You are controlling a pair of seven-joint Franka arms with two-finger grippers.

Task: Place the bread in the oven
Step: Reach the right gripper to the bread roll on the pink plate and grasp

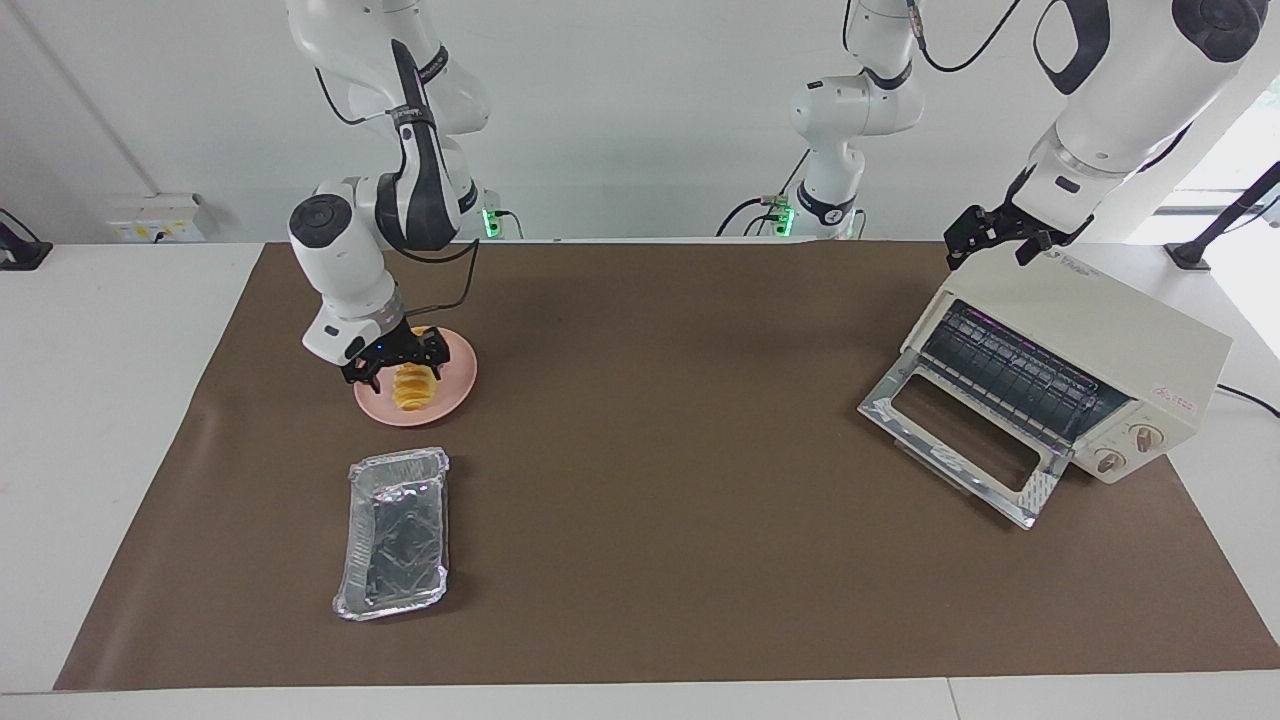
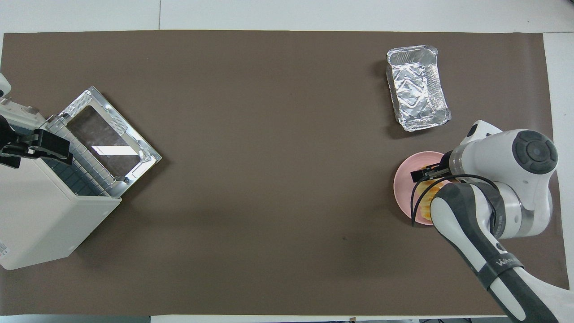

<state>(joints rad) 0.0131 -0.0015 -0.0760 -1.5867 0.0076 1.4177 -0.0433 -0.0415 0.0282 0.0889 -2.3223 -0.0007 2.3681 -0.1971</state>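
Bread [image 1: 413, 390] lies lengthwise toward the robots on plate [image 1: 455, 388], right gripper [image 1: 400, 362] astride.

Matt brown table cover [image 1: 640, 560], paper-like, smooth. Crinkled shiny foil tray [image 1: 395, 530], lower left. Smooth pink plate [image 1: 455, 390] under my right gripper [image 1: 395, 362]; ridged golden bread [image 1: 413, 388]. Oven [image 1: 1090, 330], right: matt cream casing, glossy glass door, bright metal frame, wire rack.

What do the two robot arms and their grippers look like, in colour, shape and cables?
Both arms are glossy white with rounded joints, dark grey caps and dark bands. Black cables run along them. The right arm carries small grey lettering on a dark strip. The right gripper and the left gripper are black, angular and small.
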